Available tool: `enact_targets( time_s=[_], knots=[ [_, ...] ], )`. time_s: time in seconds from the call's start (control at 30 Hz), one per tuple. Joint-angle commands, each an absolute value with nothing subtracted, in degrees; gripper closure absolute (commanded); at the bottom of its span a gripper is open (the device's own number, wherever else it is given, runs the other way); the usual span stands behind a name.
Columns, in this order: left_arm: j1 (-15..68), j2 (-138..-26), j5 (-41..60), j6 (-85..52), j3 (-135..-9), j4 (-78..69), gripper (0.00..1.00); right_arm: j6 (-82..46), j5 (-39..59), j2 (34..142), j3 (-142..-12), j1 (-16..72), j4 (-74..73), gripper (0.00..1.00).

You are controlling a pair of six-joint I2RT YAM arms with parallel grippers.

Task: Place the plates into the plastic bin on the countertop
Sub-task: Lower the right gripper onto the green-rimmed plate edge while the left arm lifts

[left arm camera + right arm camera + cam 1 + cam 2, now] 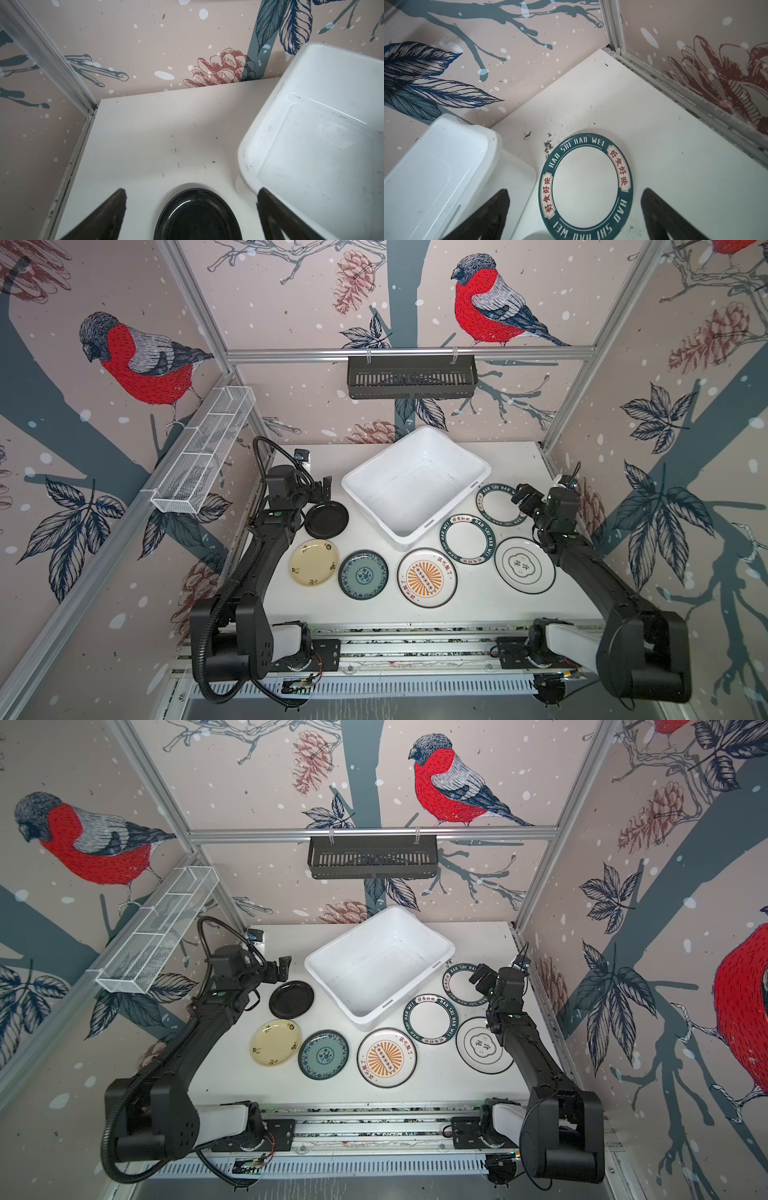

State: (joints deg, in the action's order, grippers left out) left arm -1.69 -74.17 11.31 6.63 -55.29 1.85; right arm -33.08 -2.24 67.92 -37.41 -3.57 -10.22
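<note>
Countertop (519, 614) carries the empty bin (415, 497) at back centre, seven plates (427, 577) lie flat on it around the bin's front and sides, left gripper (323, 488) hangs released above black plate (326, 521), right gripper (524, 495) released above green-rimmed plate (498, 504).

Glossy, smooth finish on the black plate (197, 216). Smooth white plastic, faintly shiny and scuffed, for the plastic bin (291, 83). Matt, speckled white tabletop (155, 135). Dull metal frame rail (291, 354).
</note>
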Motion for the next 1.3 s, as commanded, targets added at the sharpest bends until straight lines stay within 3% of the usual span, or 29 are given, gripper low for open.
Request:
enact_targets(
  time_s=[0.0,0.37,0.83,1.07,1.27],
  knots=[
    [-1.68,-75.22,16.85,10.37,-61.87,15.91,0.02,-34.63,-0.13,69.72,-40.03,-4.23,-3.38,0.02],
    [-1.51,-83.37,25.48,13.89,-84.66,35.09,0.02,-32.43,7.2,81.87,-47.19,-9.31,3.67,0.07],
    [-0.84,-87.14,37.06,13.02,-85.76,32.75,0.02,-33.4,17.89,91.11,-48.78,-15.14,-0.25,0.27],
    [-0.61,-88.24,38.44,12.83,-85.88,32.25,0.03,-32.97,20.6,93.44,-47.07,-17.34,-1.26,0.32],
    [-0.53,-88.5,39.14,12.37,-85.24,31.3,0.02,-33.82,26.37,96.22,-44.7,-19.22,-6.41,0.44]
  ],
)
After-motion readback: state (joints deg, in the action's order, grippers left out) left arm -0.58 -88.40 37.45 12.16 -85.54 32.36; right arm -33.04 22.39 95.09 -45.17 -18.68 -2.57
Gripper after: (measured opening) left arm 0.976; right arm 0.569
